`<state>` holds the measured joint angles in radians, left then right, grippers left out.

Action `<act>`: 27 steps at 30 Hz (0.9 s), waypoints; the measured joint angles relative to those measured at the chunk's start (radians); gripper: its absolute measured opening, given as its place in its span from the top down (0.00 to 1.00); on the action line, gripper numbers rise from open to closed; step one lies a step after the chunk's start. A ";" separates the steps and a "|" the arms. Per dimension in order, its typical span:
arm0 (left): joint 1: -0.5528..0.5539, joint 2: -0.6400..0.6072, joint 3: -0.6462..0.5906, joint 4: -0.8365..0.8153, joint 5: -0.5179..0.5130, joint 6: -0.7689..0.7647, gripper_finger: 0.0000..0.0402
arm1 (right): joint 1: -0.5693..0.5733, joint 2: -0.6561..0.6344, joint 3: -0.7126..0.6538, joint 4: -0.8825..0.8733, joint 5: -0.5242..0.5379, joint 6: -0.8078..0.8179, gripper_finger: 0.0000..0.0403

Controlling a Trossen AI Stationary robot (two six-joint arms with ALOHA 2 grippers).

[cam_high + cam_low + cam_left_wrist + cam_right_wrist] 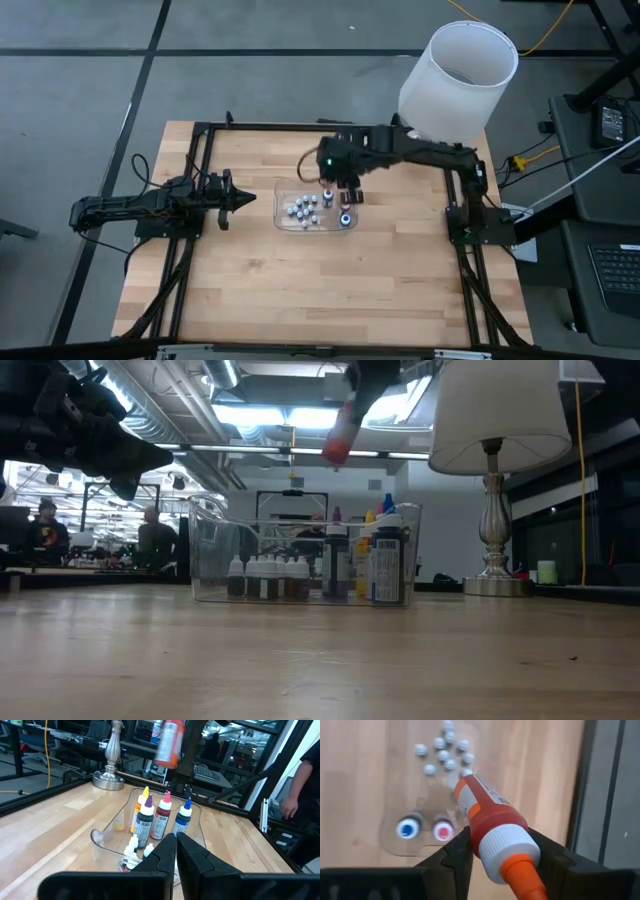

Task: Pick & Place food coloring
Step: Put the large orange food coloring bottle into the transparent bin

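My right gripper [345, 182] hovers over a clear tray [281, 200] in the middle of the table and is shut on a red-orange food coloring bottle [487, 812] with a white collar and orange nozzle. In the low view this bottle [340, 432] hangs high above the tray [205, 550]. Four more bottles stand upright in the tray, capped yellow [145, 791], purple [148, 800], pink [166, 797] and blue [187, 802]. Several small white-capped bottles [133, 843] stand beside them. My left gripper [243, 198] is shut and waits left of the tray. My right gripper pinches the red-orange bottle between its two fingers [457, 851], on the upper body just below the white collar [507, 847]. The fingers point down from above and lie across the bottle. The bottle is lifted clear, tilted, its base [334, 455] hanging below the fingers.
A table lamp with a white shade [460, 70] stands at the far right corner, its metal base [109, 776] beyond the tray. A person [302, 780] stands past the table's edge. Bare wood lies in front of the tray [320, 290].
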<state>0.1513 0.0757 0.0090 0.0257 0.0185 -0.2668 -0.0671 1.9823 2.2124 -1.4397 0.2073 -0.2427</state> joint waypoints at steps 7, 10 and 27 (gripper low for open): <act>0.000 0.000 0.000 0.000 0.000 0.000 0.98 | 0.106 0.008 -0.041 0.022 -0.001 -0.042 0.60; 0.000 0.000 0.000 0.000 0.000 0.000 0.97 | 0.119 0.013 -0.077 0.040 0.000 -0.032 0.61; 0.000 0.000 0.000 0.000 0.000 0.000 0.97 | 0.106 0.015 -0.381 0.333 -0.045 -0.094 0.60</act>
<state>0.1513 0.0757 0.0090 0.0256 0.0189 -0.2668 0.0391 1.9972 1.8316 -1.1068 0.1622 -0.3362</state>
